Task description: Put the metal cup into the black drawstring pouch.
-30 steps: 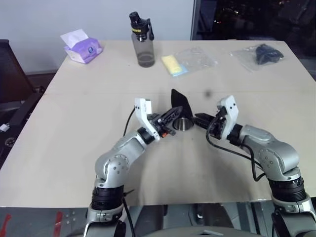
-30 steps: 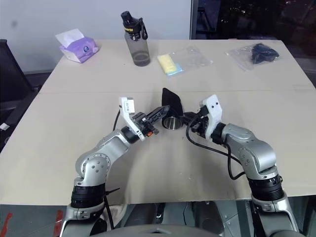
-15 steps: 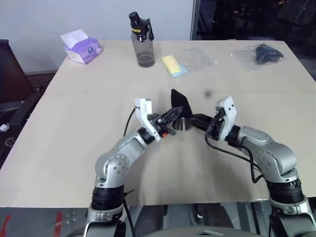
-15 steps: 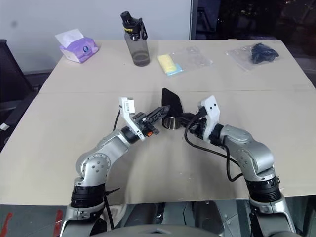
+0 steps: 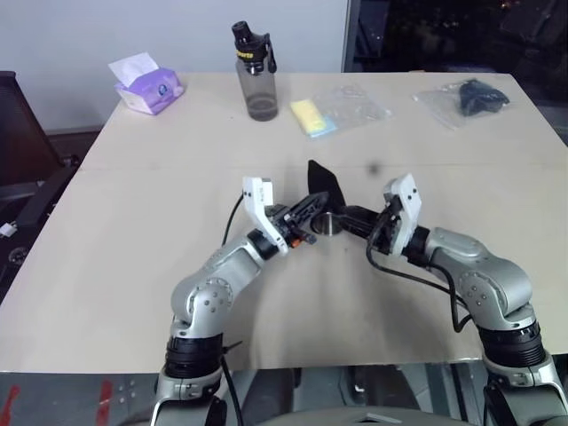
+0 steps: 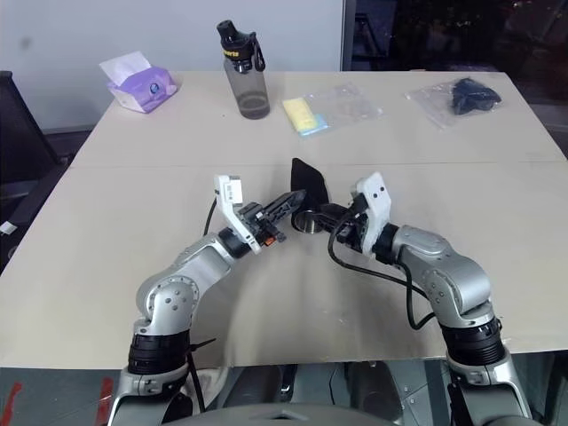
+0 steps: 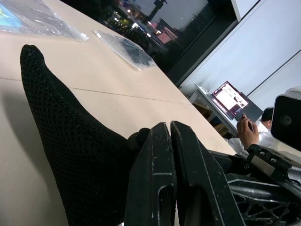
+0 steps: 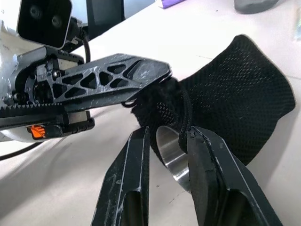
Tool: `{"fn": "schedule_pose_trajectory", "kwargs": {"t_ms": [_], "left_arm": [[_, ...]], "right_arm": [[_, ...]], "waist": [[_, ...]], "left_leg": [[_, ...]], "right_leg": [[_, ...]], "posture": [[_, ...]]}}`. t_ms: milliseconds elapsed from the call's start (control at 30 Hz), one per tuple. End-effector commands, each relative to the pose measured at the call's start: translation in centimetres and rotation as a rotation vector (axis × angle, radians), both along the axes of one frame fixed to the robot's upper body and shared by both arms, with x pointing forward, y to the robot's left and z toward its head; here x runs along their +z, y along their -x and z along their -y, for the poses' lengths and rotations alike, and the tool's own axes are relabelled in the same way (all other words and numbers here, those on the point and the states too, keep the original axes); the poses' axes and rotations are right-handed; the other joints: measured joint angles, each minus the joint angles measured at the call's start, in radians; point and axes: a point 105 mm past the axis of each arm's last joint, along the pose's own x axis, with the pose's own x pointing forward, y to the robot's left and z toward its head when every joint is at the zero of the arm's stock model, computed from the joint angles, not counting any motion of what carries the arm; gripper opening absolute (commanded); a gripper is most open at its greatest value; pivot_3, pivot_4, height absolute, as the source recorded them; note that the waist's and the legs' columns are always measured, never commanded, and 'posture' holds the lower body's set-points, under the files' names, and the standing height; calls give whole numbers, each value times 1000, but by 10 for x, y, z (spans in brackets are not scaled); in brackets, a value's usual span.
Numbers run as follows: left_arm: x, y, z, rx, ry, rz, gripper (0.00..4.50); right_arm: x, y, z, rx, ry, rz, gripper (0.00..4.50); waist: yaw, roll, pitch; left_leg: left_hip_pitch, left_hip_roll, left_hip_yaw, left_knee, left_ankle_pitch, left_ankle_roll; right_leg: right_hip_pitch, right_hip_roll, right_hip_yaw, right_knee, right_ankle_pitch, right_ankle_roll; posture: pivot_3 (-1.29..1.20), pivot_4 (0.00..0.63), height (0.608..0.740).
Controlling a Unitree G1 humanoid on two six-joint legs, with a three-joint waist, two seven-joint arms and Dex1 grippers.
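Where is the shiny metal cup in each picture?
Left eye view: metal cup at the middle, between both grippers.
Right eye view: middle too, below the black pouch.
Left wrist view: I can't make it out.
Right wrist view: between the right gripper's fingers, near the bottom.
Shared landmark: the black pouch.

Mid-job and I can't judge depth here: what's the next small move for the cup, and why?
Probably ease the right hand forward, pushing the metal cup deeper into the black drawstring pouch. The cup's rim sits between its fingers at the pouch mouth, which the shut left hand pinches.
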Motion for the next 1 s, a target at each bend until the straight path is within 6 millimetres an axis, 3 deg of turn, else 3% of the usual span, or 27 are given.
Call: {"fn": "schedule_pose_trajectory", "kwargs": {"t_ms": [33,200,433,700,767,933,1000], "left_arm": [[10,3,2,-7,8,48,0],[8,3,2,-5,9,46,0],[7,3,2,-8,7,45,0],[6,2,3,-11,6,44,0],[6,2,3,-10,5,45,0],[6,2,2,-10,3,45,0],[6,2,2,-11,1,45,0]], "right_arm": [[11,-1,-2,2,-8,49,1242],[17,-4,1,-20,-33,62,105],[24,-3,3,-22,-89,68,105],[60,-1,3,-20,-448,-10,105],[56,-4,6,-42,-430,-26,105],[18,0,13,-40,-203,-56,105],[12,0,16,-51,-159,-39,623]], "waist": [[0,0,0],[0,0,0],[0,0,0],[-1,0,0],[-1,0,0],[1,0,0],[-2,0,0]], "left_leg": [[0,0,0,0,0,0],[0,0,0,0,0,0],[0,0,0,0,0,0],[1,1,-1,0,0,0],[1,1,-1,0,0,0],[0,0,1,0,0,0],[0,0,1,0,0,0]], "right_leg": [[0,0,0,0,0,0],[0,0,0,0,0,0],[0,0,0,0,0,0],[0,1,0,1,0,0],[0,0,1,1,0,0],[1,0,0,1,0,0],[0,0,0,1,0,0]], "posture": [[0,150,740],[0,150,740],[0,150,740],[0,150,740],[0,150,740],[0,150,740],[0,150,740]]}}
